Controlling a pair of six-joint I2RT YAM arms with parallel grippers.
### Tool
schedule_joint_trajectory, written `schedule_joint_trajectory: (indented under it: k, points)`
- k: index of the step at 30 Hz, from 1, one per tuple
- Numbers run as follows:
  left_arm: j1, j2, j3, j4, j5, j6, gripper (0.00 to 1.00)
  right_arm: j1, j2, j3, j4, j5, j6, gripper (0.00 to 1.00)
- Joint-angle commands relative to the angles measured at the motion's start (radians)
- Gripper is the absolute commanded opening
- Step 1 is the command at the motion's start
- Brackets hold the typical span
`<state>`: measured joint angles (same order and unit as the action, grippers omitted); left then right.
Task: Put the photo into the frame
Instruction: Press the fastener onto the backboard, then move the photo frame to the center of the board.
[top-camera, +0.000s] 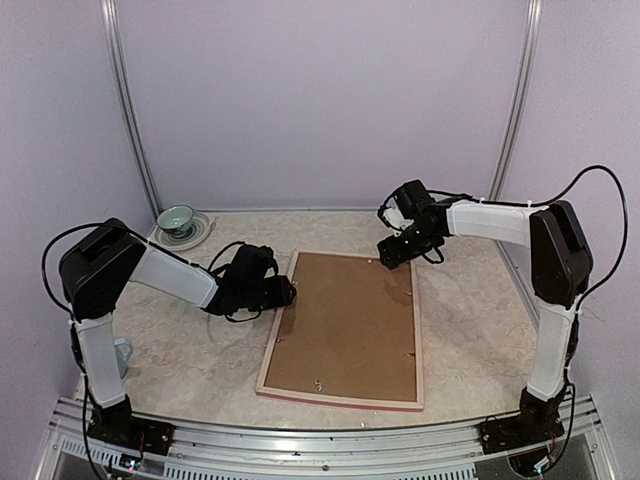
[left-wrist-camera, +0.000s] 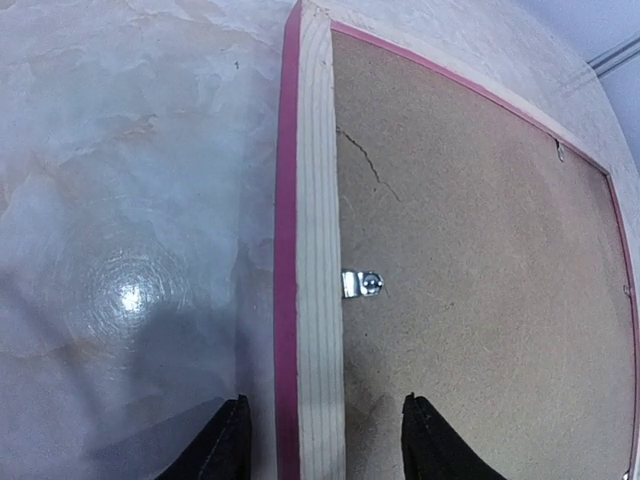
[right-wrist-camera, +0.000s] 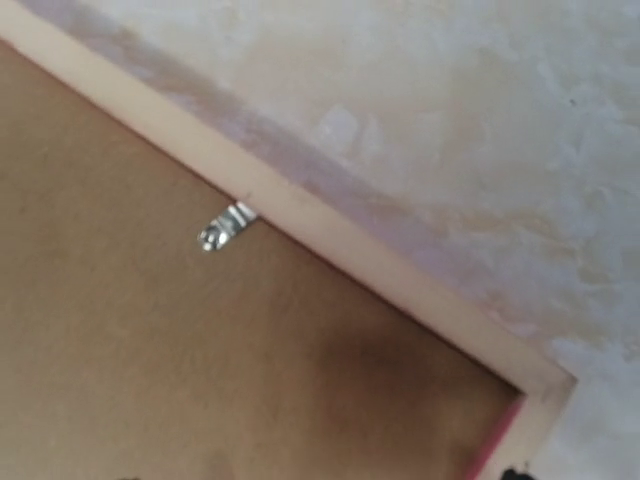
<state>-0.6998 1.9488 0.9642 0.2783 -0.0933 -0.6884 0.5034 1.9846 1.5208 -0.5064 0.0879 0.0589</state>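
Frame (left-wrist-camera: 318, 300) is flat on the table (top-camera: 200, 350), pale wood side up, pink showing along its outer edge and parts of its inner edge. The board (top-camera: 345, 325) sits inside the rails and fills the opening.

The photo? I can't see it anywhere, not on the table and not in either wrist view. My guess is it lies face down under the board, but nothing here proves that.

My left gripper (left-wrist-camera: 325, 400) straddles the left rail with one finger outside and one over the board. Both are clear of the wood, so I'm released and gripping nothing.

My right gripper (top-camera: 392, 255) hovers over the far right corner. Its fingers barely show in its own camera, so I can't tell how they stand.

The clip (left-wrist-camera: 362, 284) on the left rail points in over the board. The one on the far rail (right-wrist-camera: 225, 228) does too, so the board looks pinned.

I'd say the job is nearly finished. What's left might be checking the other clips and backing away.

No brand, label or writing is readable on the frame or board, only bare wood grain and a hairline crack in the board.
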Motion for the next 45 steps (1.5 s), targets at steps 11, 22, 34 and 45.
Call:
schedule_joint_trajectory:
  k: [11,22,34,45]
  points:
    - [-0.106,-0.24,-0.101,-0.346,-0.059,0.032,0.85,-0.107,-0.002,-0.007,0.043,-0.079,0.06,0.83]
    - [-0.149,-0.441,-0.228,-0.527,0.02,0.059,0.6,-0.17,0.169,0.224,-0.014,-0.086,0.064,0.83]
    - [-0.243,-0.373,-0.171,-0.567,0.04,0.053,0.46,-0.172,0.217,0.273,-0.011,-0.125,0.071,0.82]
    - [-0.251,-0.312,-0.167,-0.532,0.038,0.05,0.27,-0.172,0.114,0.2,0.02,-0.139,0.068,0.82]
